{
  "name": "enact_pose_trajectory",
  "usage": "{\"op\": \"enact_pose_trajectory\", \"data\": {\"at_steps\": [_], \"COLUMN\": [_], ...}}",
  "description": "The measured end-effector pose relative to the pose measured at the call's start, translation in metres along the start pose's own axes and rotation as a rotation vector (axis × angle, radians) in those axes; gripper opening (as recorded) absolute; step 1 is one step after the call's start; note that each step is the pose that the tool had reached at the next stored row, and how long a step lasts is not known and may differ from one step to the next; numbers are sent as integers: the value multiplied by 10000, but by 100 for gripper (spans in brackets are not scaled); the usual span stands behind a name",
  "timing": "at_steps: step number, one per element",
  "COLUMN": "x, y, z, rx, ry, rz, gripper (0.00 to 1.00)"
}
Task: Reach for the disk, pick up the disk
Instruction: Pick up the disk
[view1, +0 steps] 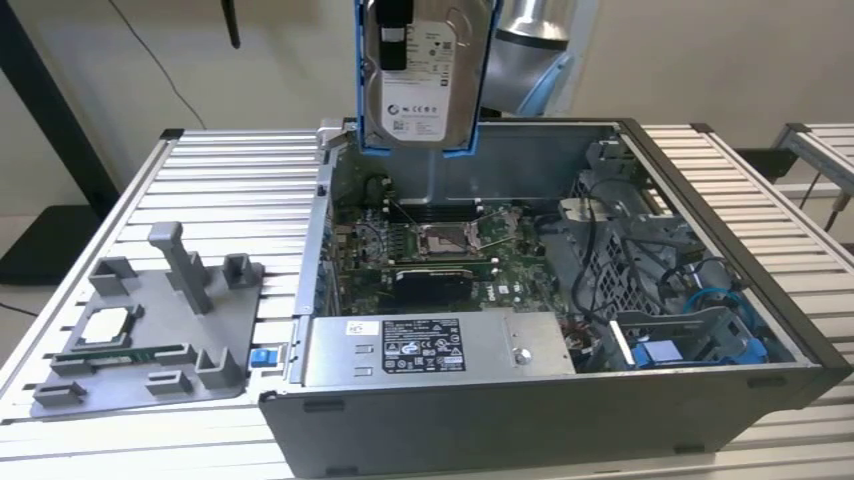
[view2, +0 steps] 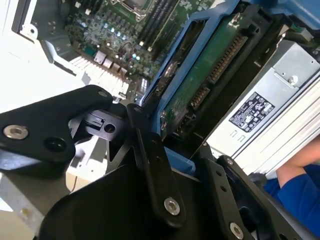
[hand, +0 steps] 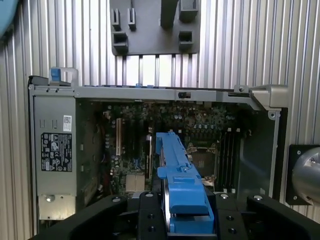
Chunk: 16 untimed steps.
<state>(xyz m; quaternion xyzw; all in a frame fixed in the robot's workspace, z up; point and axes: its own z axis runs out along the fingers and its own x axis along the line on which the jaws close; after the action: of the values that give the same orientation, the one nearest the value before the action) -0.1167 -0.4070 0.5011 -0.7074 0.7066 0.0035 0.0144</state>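
The one disk (view1: 424, 80) hangs upright in the air above the rear of the open computer case (view1: 727, 240), clear of everything inside it, with its white label facing the exterior view. Two blue rails (view1: 360, 90) run down its sides, one on each edge. In the second wrist view its green circuit-board face (view2: 200, 85) shows inside the blue frame, and in the first wrist view the blue rail (hand: 180, 175) stands edge-on over the case.

The gripper (hand: 187, 216) has its two black fingers (view2: 152, 170) clamped on the disk, one on each side of the blue frame. The single silver arm (view1: 534, 45) rises behind the disk.

Below, the case lies on its side on the ribbed metal table (view1: 227, 190). Inside it are one green motherboard (view1: 441, 270) with one empty processor socket (view1: 447, 237), and one silver power supply (view1: 427, 348) at the near wall.

Towards the exterior view's left of the case, one grey fixture plate (view1: 234, 310) rests on the table, carrying one small square chip (view1: 107, 325) and one memory stick (view1: 120, 353).

A person's blue sleeve (view2: 295, 192) shows in the second wrist view, beside the power supply.
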Motion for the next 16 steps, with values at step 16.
{"op": "enact_pose_trajectory", "data": {"at_steps": [16], "x": [172], "y": [-1], "z": [-4], "rx": [-2], "ry": [2], "rz": [0], "gripper": [0]}}
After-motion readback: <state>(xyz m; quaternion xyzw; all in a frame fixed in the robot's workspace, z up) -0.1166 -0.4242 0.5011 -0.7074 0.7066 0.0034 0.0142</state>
